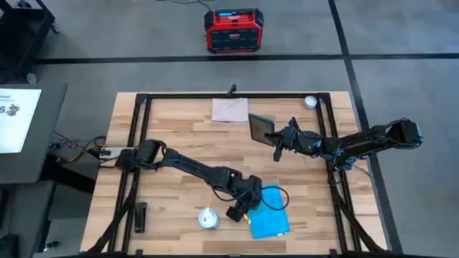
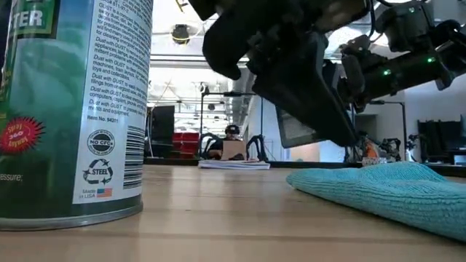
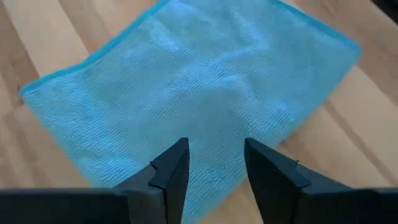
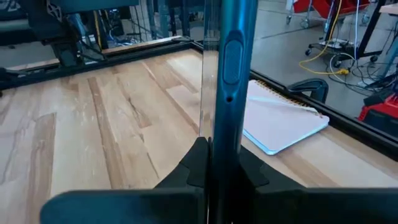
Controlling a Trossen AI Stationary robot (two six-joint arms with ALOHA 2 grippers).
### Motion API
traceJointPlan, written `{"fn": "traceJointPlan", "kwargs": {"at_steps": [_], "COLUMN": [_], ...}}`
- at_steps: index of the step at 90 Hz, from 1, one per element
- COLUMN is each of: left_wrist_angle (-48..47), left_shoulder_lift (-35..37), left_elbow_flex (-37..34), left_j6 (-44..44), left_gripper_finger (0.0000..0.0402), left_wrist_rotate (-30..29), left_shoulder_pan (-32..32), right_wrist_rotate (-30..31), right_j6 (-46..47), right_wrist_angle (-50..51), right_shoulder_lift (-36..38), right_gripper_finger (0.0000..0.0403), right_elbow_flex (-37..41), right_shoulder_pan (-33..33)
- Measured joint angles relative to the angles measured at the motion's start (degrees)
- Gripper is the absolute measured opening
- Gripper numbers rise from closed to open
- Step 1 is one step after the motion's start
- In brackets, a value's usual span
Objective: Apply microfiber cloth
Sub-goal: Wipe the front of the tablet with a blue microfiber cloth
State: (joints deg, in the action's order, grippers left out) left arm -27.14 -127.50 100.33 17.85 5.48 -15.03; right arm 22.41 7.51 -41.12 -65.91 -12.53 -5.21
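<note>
High view: the cloth [image 1: 270, 221] is lying flat near the front edge of the table [image 1: 172, 136], right of centre. The left gripper [image 1: 244, 208] is hovering at the cloth's left edge, so the left arm is by far the nearer one. The right gripper [image 1: 276, 137] is working well apart, toward the far side, holding the tablet [image 1: 259, 127] off the table. The cloth's long axis is running roughly near to far, slightly tilted. A can [image 1: 208, 218] is standing just left of the left gripper.

Low view: the cloth [image 2: 393, 189] is resting on the table at right, and the can [image 2: 73, 109] is filling the left. Dark arm parts are crossing above the cloth; contact with it cannot be judged here.

Left wrist view: the left gripper [image 3: 214, 171] is pointing down at the cloth [image 3: 186, 87], jaws parted narrowly with nothing between them. The cloth is lying directly ahead of and beneath the fingertips [image 3: 177, 155].

Right wrist view: the right gripper [image 4: 214, 163] is clamping the tablet [image 4: 227, 68] edge-on and upright. A pale sheet [image 4: 283, 121] is lying on the table beyond.
</note>
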Motion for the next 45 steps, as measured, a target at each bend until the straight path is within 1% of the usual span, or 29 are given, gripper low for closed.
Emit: {"fn": "traceJointPlan", "kwargs": {"at_steps": [25, 37, 45], "left_wrist_angle": [1.1, 0.9, 1.0], "left_shoulder_lift": [-0.1, -0.2, -0.2], "left_elbow_flex": [-0.8, -1.5, -1.6], "left_j6": [0.6, 0.5, 0.6], "left_gripper_finger": [0.0135, 0.0135, 0.0135], "left_wrist_rotate": [-0.1, 1.9, 2.0], "left_shoulder_pan": [2.1, 2.6, 2.2], "right_wrist_rotate": [0.0, 0.0, 0.0], "right_j6": [0.0, 0.0, 0.0], "right_wrist_angle": [0.0, 0.3, 0.5], "right_shoulder_lift": [0.0, 0.0, 0.0], "right_gripper_finger": [0.0010, 0.0010, 0.0010], "right_elbow_flex": [0.0, 0.0, 0.0], "right_shoulder_pan": [0.0, 0.0, 0.0]}}
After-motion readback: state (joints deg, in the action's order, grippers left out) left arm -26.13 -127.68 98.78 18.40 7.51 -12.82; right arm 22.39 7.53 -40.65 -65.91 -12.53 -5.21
